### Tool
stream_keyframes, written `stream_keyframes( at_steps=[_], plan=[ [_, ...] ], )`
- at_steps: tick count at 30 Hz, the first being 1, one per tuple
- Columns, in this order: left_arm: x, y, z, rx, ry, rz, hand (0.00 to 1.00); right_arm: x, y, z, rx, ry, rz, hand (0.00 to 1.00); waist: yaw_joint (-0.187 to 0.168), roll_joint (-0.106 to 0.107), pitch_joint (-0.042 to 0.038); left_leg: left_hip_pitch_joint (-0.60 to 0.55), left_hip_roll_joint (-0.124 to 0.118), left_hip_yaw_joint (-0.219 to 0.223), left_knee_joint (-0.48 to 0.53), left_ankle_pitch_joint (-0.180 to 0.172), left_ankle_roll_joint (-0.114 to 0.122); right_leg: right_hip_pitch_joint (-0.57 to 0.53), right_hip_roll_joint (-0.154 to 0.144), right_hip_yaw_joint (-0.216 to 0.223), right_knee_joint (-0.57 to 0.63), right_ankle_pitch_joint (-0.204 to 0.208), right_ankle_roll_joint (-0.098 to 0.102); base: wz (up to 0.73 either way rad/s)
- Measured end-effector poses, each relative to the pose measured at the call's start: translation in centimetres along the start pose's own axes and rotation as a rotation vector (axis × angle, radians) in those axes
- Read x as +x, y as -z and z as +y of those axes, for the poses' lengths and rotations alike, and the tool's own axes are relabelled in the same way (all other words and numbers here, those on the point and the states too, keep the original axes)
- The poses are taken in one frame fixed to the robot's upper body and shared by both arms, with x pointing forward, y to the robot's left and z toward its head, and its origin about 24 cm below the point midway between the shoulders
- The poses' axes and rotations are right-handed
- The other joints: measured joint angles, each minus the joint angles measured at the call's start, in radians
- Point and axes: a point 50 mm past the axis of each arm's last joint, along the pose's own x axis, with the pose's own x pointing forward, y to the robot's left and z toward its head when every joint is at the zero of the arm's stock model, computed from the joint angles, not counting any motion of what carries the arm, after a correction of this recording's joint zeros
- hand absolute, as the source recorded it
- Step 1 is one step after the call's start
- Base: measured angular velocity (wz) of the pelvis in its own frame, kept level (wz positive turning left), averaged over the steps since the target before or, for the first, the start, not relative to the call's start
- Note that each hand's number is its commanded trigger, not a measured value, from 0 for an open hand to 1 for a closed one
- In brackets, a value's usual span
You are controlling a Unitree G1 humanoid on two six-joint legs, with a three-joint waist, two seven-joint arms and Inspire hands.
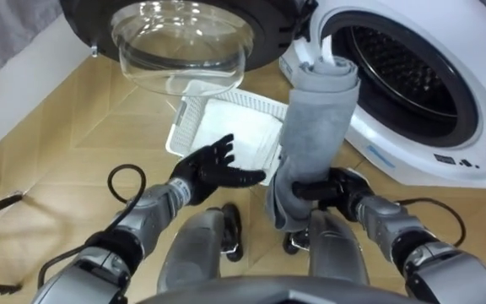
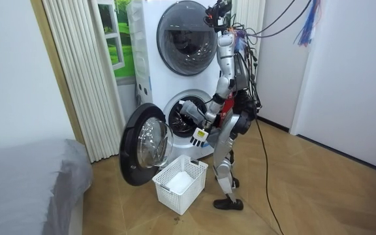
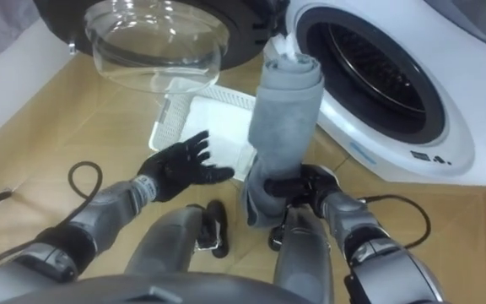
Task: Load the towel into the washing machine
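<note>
A rolled grey towel [image 1: 317, 118] stands upright in my right hand [image 1: 337, 187], whose fingers are curled round its lower part. Its top end, with a white edge showing, reaches the rim of the lower washing machine's drum opening [image 1: 405, 80] at the right. My left hand [image 1: 211, 169] hovers open, fingers spread, to the left of the towel and above the basket's near edge. In the room view I stand bent in front of the lower washing machine [image 2: 175, 98], the towel [image 2: 191, 111] raised towards the drum.
The washer's round door [image 1: 184, 42] hangs open to the left, its glass bowl bulging towards me. A white plastic basket [image 1: 194, 120] sits on the wooden floor under the door. A second machine [image 2: 185, 36] is stacked above; a grey bed [image 2: 25, 183] lies at the room view's left.
</note>
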Motion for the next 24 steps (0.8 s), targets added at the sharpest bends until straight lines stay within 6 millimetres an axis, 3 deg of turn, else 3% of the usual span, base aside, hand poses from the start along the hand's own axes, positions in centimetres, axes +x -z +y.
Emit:
stream_keyframes(
  at_steps=[9,11,16,24],
  plan=[
    [0.0,-0.4,0.8,-0.003,-0.117,-0.024,0.0,-0.1,-0.2,-1.2,0.285,0.034,-0.003,1.0,0.001,-0.003,0.0028,-0.027,-0.009,-0.007,-0.002,0.008,0.006,-0.028,-0.015,-0.003,0.003,-0.002,0.003,0.03],
    [0.0,-0.4,0.6,-0.004,-0.119,-0.025,0.0,-0.1,-0.4,-1.5,0.344,0.039,-0.014,1.0,-0.001,0.0,0.0058,-0.04,-0.015,-0.011,0.002,0.012,0.009,-0.04,-0.021,-0.007,0.008,-0.002,0.003,0.09],
    [0.3,-0.8,0.1,-0.009,-0.132,-0.039,0.0,0.1,-2.0,-1.8,0.524,0.023,-0.058,1.0,0.001,-0.002,0.0259,-0.083,-0.025,-0.012,0.028,0.014,0.014,-0.09,-0.039,-0.002,0.049,-0.008,0.004,0.05],
    [0.4,-1.3,-0.4,0.0,-0.111,-0.06,0.0,-0.4,-1.7,-3.2,0.78,0.016,-0.085,1.0,-0.001,0.014,0.0319,-0.125,-0.045,-0.031,0.043,0.017,0.019,-0.12,-0.069,-0.022,0.083,-0.023,0.007,0.13]
  ],
)
